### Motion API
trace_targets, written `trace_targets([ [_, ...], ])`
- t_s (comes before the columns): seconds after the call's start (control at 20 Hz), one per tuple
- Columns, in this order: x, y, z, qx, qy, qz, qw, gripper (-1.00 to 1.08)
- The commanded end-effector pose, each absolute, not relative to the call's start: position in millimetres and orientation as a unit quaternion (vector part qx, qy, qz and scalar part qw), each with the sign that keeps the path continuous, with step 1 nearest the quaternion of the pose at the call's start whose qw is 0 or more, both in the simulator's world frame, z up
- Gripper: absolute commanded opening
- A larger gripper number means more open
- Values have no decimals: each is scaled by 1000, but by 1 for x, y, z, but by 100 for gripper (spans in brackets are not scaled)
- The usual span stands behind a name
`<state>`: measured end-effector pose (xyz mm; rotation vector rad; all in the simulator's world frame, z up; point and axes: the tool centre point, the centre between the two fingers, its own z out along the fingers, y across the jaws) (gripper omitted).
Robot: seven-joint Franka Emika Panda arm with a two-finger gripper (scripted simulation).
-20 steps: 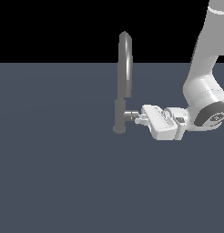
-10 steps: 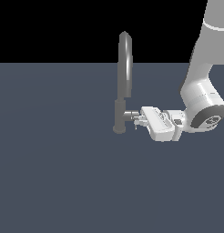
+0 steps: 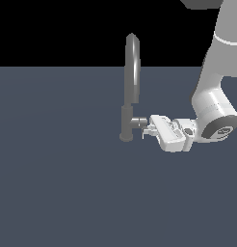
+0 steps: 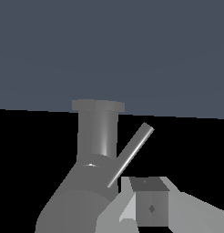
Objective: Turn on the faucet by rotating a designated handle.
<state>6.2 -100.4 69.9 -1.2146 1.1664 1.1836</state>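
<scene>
Sideways: handle (image 3: 138,122) juts from upright faucet (image 3: 127,116) (toward end effector (image 3: 147,130)).

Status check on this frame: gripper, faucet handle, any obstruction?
Gripper at the handle, closure unclear. Faucet upright. No obstruction visible.

Faucet (image 3: 125,120): slim grey tap, upright, with a high arched spout.
Handle (image 3: 138,122): short grey stub low on the faucet's body, jutting toward the exterior view's right.

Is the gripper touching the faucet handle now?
Cannot tell. In the exterior view the gripper meets the handle with no visible gap, but contact is unclear.
</scene>
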Motion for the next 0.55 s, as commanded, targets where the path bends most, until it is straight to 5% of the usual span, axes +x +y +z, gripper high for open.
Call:
trace_targets([
  [0.0, 13, -96, 52, -502, 494, 491, 512, -100],
  [0.5, 23, -95, 25, -495, 504, 494, 506, -100],
])
